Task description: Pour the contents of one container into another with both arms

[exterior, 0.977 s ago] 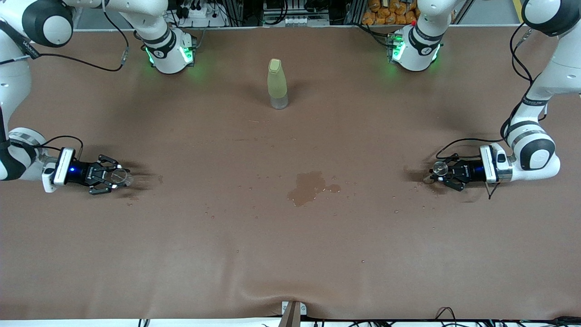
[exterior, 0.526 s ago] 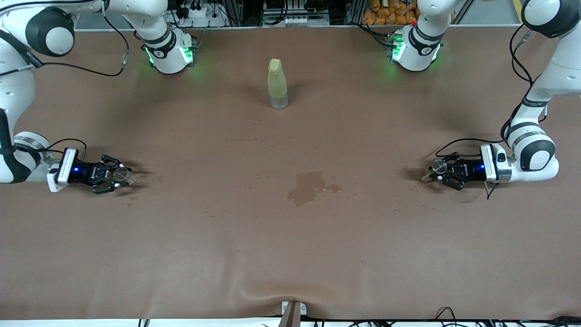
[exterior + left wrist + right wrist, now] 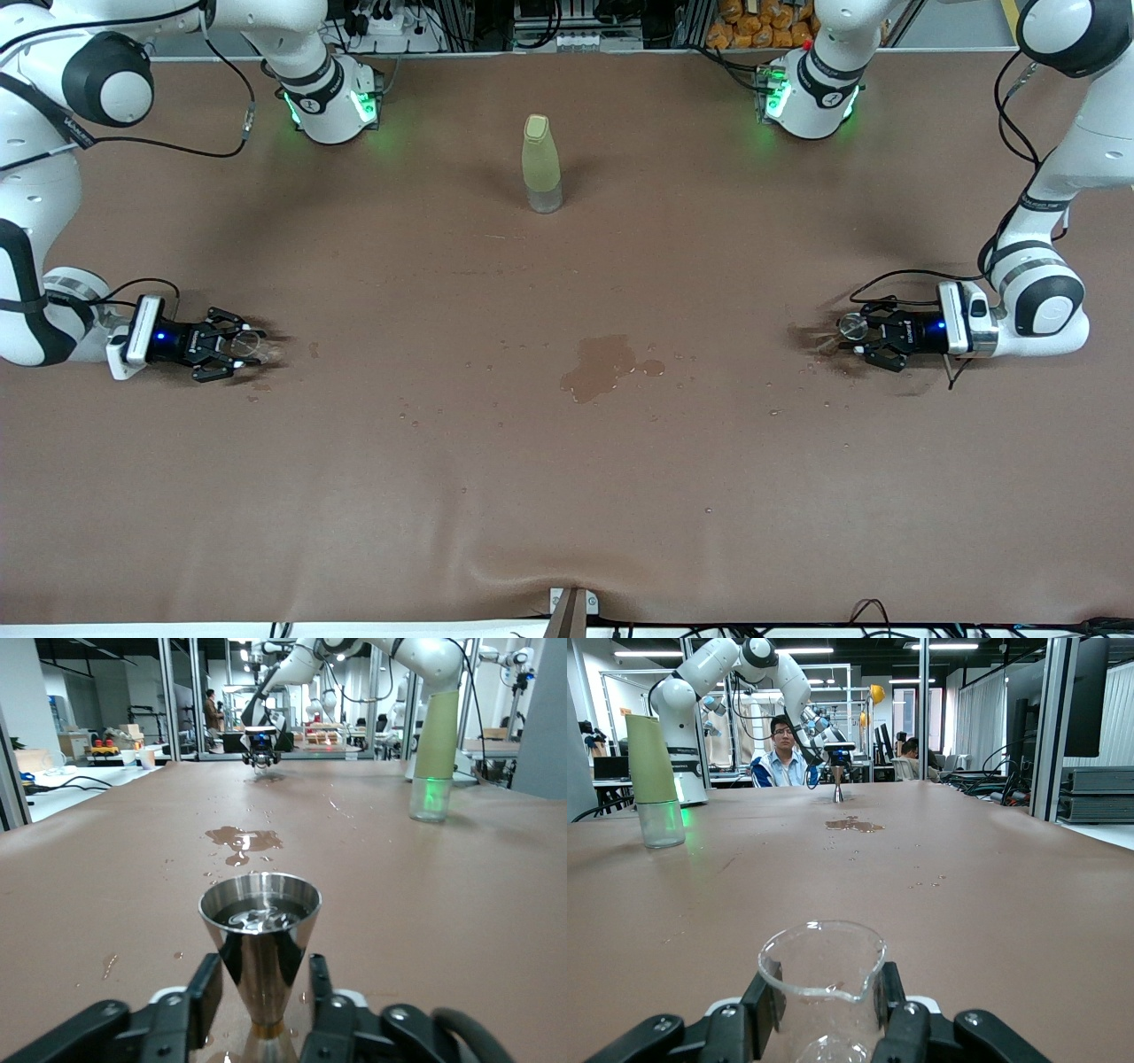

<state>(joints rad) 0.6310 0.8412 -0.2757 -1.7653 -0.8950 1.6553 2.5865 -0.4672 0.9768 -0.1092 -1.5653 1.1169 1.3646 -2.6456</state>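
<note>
On the left: the left gripper (image 3: 855, 335) sits low at the left arm's end of the table (image 3: 567, 496), fingers (image 3: 199, 997) open around the stem of a steel jigger (image 3: 260, 943) with a bit of liquid in its cup.
Right side: the right gripper (image 3: 237, 348) is down at the right arm's end, fingers (image 3: 764, 1005) squeezing a clear glass beaker (image 3: 822, 979), standing upright, spout facing toward the wrist.
Middle: a wet puddle (image 3: 602, 365) on the brown cloth, droplets scattered around it.
Bottle: a pale yellow-green bottle (image 3: 541, 165) stands upright between the arm bases, farther from the front camera than the puddle.
</note>
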